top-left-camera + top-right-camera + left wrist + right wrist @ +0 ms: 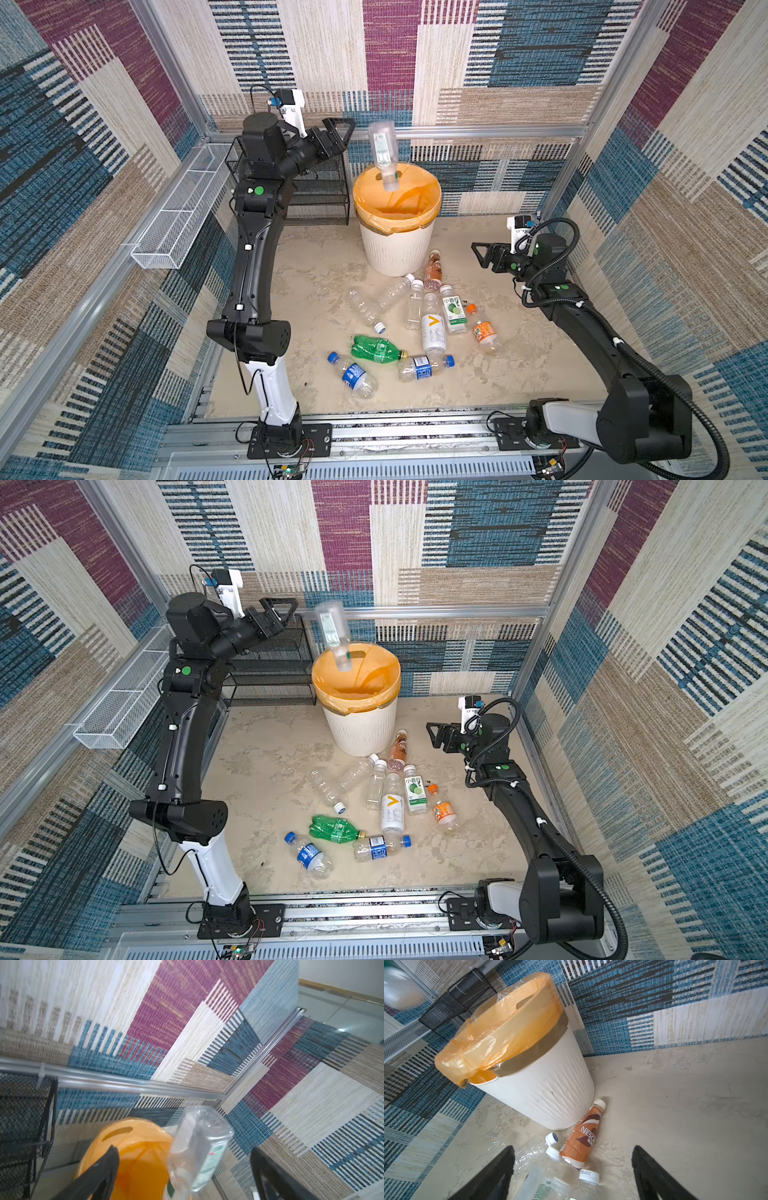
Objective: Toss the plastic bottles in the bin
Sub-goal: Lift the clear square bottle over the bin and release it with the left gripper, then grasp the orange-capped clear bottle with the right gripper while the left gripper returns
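Clear bottle (383, 151) mid-air, neck down, above bin (395, 253) at tabletop (316, 266) far edge; left gripper (347, 133) agape, empty; right gripper (478, 255) likewise.

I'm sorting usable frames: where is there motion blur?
In both top views only the bottle in mid-air over the bin is smeared; the left wrist view is smeared mainly at the bottle; the right wrist view shows the bin sharp.

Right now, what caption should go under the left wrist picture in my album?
A clear plastic bottle in mid-air just beyond the open left gripper, over the round orange-bagged bin.
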